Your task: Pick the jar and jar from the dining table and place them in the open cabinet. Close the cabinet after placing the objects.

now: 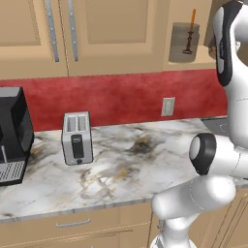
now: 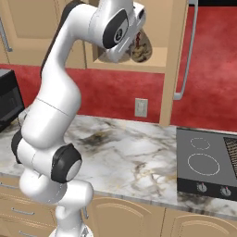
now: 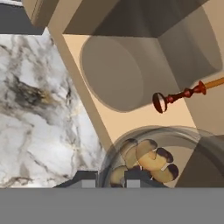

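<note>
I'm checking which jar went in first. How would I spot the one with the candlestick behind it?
Find the open cabinet above the red backsplash. The grey translucent jar stands on its shelf, an orange candle in a candlestick behind it. The neighbouring jar holds brown-tipped nuts instead.

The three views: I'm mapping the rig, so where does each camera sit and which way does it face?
Left base view: behind-left, facing counter, toaster; arm at right.
Right base view: behind-right, facing cabinet, cooktop; arm at left.
Hand view: on the hand, facing the shelf; fingertips below the nut jar.
Shared: counter.
</note>
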You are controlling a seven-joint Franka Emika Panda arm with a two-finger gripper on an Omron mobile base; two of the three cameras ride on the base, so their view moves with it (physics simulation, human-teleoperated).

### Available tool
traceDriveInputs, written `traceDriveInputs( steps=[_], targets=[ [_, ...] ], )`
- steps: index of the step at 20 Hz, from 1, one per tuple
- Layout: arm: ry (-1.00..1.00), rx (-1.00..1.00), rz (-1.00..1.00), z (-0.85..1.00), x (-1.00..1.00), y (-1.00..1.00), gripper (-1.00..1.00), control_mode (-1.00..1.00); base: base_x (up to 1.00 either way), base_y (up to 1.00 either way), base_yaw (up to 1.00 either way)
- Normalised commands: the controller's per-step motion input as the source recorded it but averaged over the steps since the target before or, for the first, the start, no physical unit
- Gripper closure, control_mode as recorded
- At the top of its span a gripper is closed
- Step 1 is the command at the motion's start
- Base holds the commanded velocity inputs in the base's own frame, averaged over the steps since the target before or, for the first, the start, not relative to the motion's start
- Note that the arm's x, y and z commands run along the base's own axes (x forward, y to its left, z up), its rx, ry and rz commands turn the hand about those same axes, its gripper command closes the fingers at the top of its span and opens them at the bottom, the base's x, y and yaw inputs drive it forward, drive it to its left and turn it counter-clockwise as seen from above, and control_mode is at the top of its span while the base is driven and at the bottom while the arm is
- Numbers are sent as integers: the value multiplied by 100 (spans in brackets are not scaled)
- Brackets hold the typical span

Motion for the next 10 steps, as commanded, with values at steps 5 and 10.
traceDriveInputs(
  steps=[5,10],
  targets=[
    [-2,0,15,-22,53,0,100,-100,0,0,0],
    [8,0,9,-19,41,-5,100,-100,0,0,0]
  ],
)
